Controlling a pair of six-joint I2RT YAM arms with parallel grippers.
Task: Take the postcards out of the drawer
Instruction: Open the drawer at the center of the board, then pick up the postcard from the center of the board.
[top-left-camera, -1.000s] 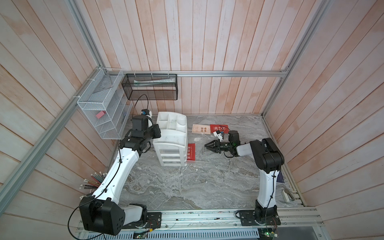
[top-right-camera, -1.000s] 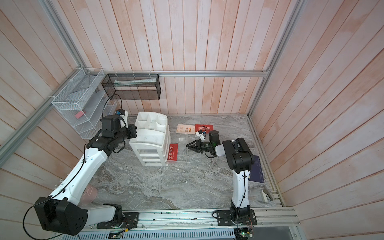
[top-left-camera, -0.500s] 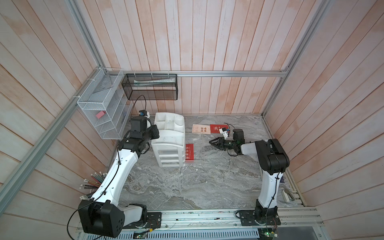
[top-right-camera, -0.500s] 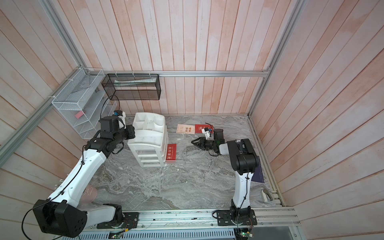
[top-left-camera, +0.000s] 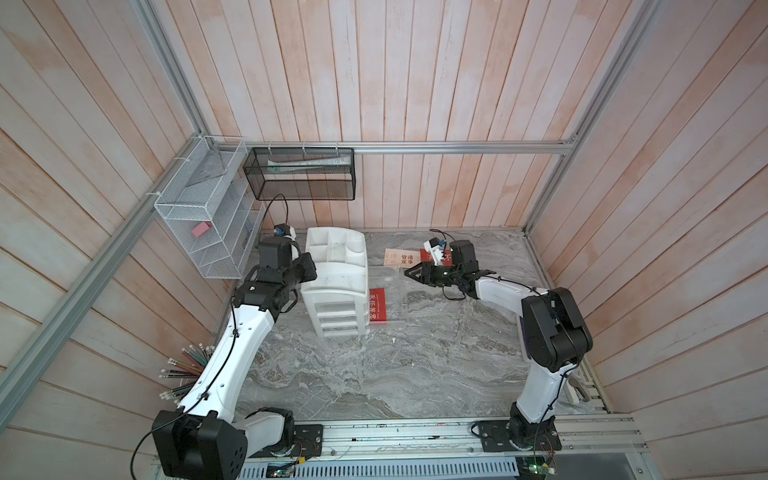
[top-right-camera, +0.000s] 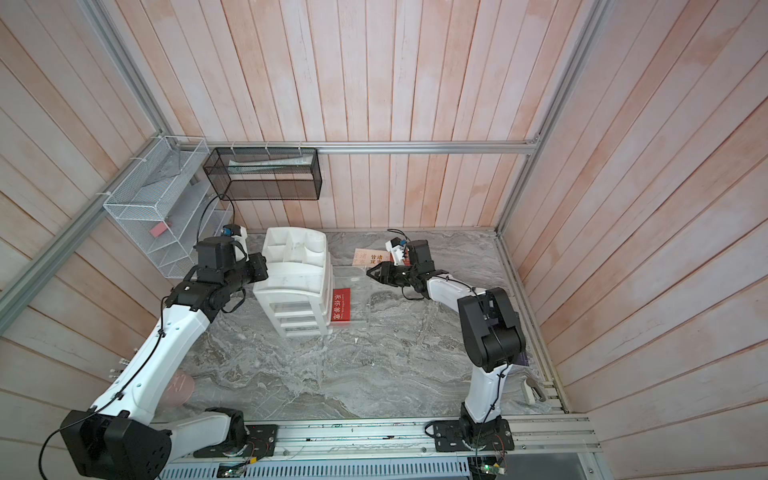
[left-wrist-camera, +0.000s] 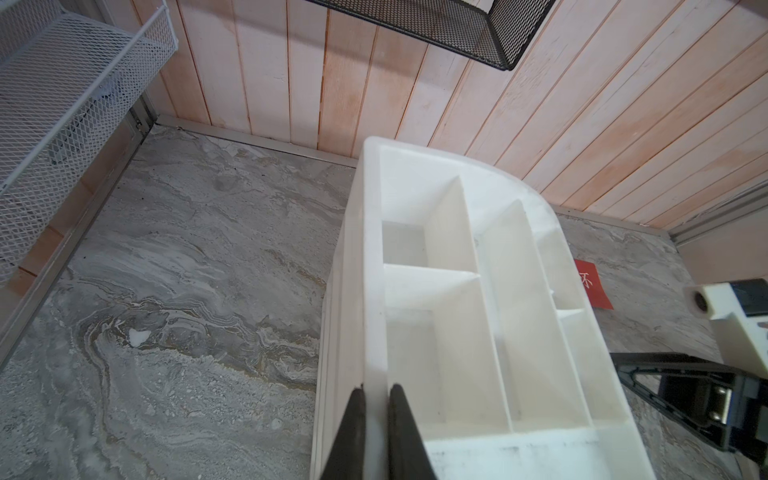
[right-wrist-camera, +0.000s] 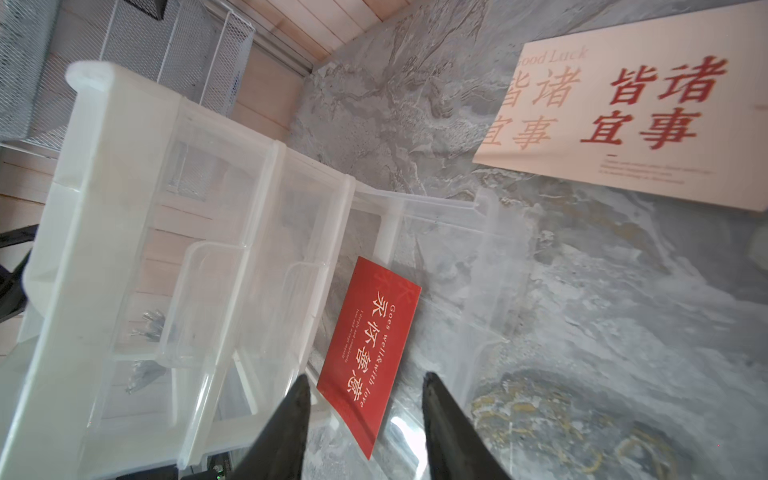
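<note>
Right wrist view: my right claw (right-wrist-camera: 366, 376), spread and empty; a red postcard (right-wrist-camera: 370, 353) lies just ahead of its tips in the open clear drawer (right-wrist-camera: 490, 266). A beige postcard (right-wrist-camera: 648, 112) lies on the table (right-wrist-camera: 644, 299) beyond. My left claw (left-wrist-camera: 376, 388) pinches the wall of the organizer (left-wrist-camera: 372, 249).

Both built the same tbh: left arm (top-left-camera: 245, 332) & right arm (top-left-camera: 494, 291) = white shells w/ chunky black joints + bases, thin black cables strapped along them. Claw fingers (right-wrist-camera: 286, 428) are black pointy wedges. White cam mounts (top-left-camera: 432, 248) on the wrists, w/ a blue bit.
</note>
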